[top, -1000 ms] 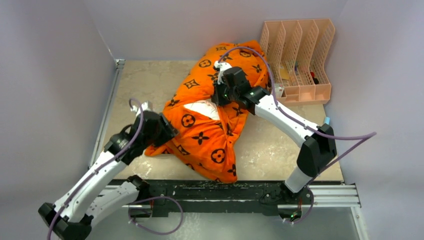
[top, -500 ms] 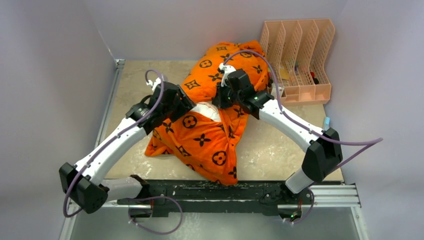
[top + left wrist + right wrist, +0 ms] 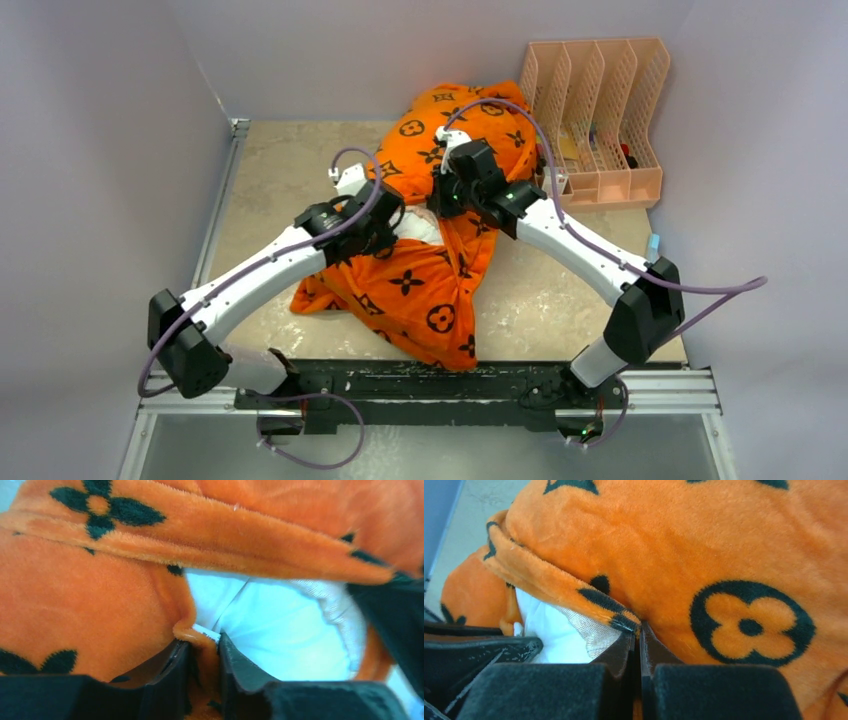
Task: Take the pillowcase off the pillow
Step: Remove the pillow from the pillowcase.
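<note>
The orange pillowcase (image 3: pixel 420 290) with black motifs lies bunched across the middle of the table. The white pillow (image 3: pixel 414 224) shows through its opening. My right gripper (image 3: pixel 442 200) is at the far side of the opening and is shut on the pillowcase hem (image 3: pixel 624 622). In its wrist view the jaws (image 3: pixel 638 630) are pressed together on the hem, with the pillow (image 3: pixel 551 635) at the left. My left gripper (image 3: pixel 390 220) is at the near-left side of the opening. Its jaws (image 3: pixel 204 645) pinch a fold of the orange edge (image 3: pixel 192 635), beside the white pillow (image 3: pixel 280 630).
A peach slotted file organizer (image 3: pixel 600 120) stands at the back right, close to the pillowcase's far end. Grey walls enclose the left, back and right. A black rail (image 3: pixel 480 385) runs along the front edge. Bare tabletop (image 3: pixel 280 170) shows at the left.
My left arm has swung from the pillowcase's left edge up and right to the opening and closed on the hem. The right arm has stayed almost still.
</note>
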Robot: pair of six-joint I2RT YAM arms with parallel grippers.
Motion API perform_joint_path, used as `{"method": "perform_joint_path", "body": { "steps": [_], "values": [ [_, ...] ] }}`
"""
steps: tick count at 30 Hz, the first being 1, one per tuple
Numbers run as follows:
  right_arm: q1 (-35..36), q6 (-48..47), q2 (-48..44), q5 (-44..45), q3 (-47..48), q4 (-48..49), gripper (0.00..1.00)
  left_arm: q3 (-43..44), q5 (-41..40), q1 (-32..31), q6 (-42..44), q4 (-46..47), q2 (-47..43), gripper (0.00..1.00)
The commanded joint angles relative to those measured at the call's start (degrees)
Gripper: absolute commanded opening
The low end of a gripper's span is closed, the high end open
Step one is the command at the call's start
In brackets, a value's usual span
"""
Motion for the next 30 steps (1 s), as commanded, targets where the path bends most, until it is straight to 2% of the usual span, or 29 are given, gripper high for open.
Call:
{"method": "perform_joint_path", "body": {
  "steps": [1, 3, 7, 10, 15, 19, 22, 24, 26, 29, 30],
  "values": [
    [-0.26, -2.89, -1.0, 15.95, 4.12, -6.61, 0.0, 1.47, -2.08, -4.8, 1.84, -9.95, -0.99, 0.14],
    [-0.27, -3.34, 0.79, 23.23, 6.42, -8.58, 0.0, -2.77, -1.56, -5.42, 0.82, -10.65, -6.51, 0.02],
    [-0.54, -5.95, 4.13, 39.27, 8.88, -8.14, 0.0, -16.06, 2.35, -5.44, -5.22, -13.07, -19.97, 0.0],
    [-1.16, -9.64, 4.49, 41.17, 9.41, -2.74, 0.0, -25.13, 8.32, -5.49, -10.16, -14.01, -28.76, 0.0],
    [-2.93, -8.75, 7.14, 42.99, 12.35, -4.38, 0.0, -25.67, 4.99, -5.49, -16.53, -25.5, -37.18, 0.0],
    [-6.84, -3.58, 7.34, 34.21, 9.11, -9.38, 0.0, -27.35, 5.96, -5.65, -16.97, -25.65, -37.41, 0.0],
    [-10.81, -1.87, 5.92, 18.57, 4.89, -12.46, 0.0, -26.94, 4.25, -5.65, -14.97, -23.03, -33.67, 0.0],
    [-10.99, -4.25, 2.9, 7.97, 1.1, -10.65, 0.0, -25.39, 2.22, -5.62, -13.71, -18.95, -32.56, 0.0],
    [-10.91, -6.58, -0.24, 1.16, -1.48, -7.56, 0.0, -25.35, 0.72, -5.65, -13.05, -14.81, -31.4, 0.0],
    [-10.82, -7.27, -2.8, -5.83, 0.48, -7.63, 0.09, -26.09, -0.71, -5.66, -12.76, -11.92, -27.87, 0.0],
    [-10.71, -8.06, -2.99, -8.06, 2.41, -7.99, 0.14, -25.98, -0.9, -5.64, -12.0, -11.17, -26.27, 0.0]
  ]
}}
